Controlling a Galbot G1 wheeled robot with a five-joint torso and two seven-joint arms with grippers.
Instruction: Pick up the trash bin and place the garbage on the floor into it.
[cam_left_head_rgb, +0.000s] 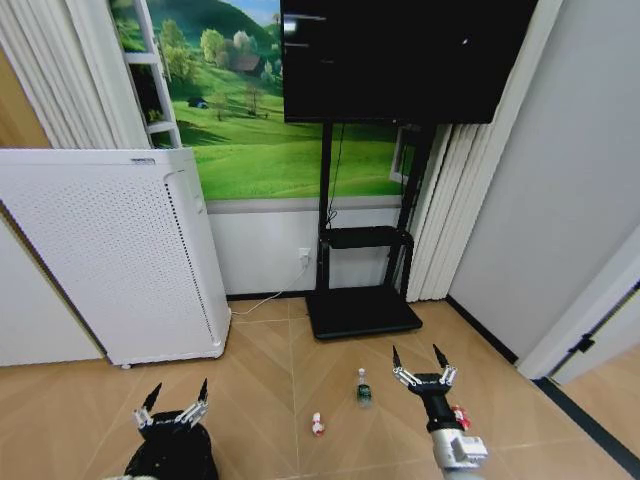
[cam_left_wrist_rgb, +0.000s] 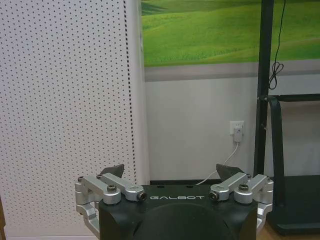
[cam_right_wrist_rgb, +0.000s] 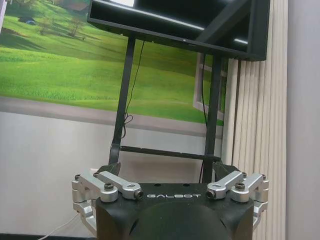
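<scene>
Both arms were raised low in front of the robot, pointing forward toward the wall. The left end effector (cam_left_head_rgb: 178, 397) hung near the white perforated appliance (cam_left_head_rgb: 110, 250) with its fingers spread apart and nothing between them; the right end effector (cam_left_head_rgb: 421, 360) was likewise spread wide and empty, above the floor (cam_left_head_rgb: 270, 370). On the herringbone parquet lay the garbage: a clear bottle (cam_left_head_rgb: 363, 388) with a green label stood just left of the right end effector, one red-and-white piece (cam_left_head_rgb: 318, 424) lay nearer the robot between the two arms, and another red-and-white piece (cam_left_head_rgb: 461, 416) sat beside the right wrist. Behind them stood a black television stand (cam_left_head_rgb: 362, 310).
</scene>
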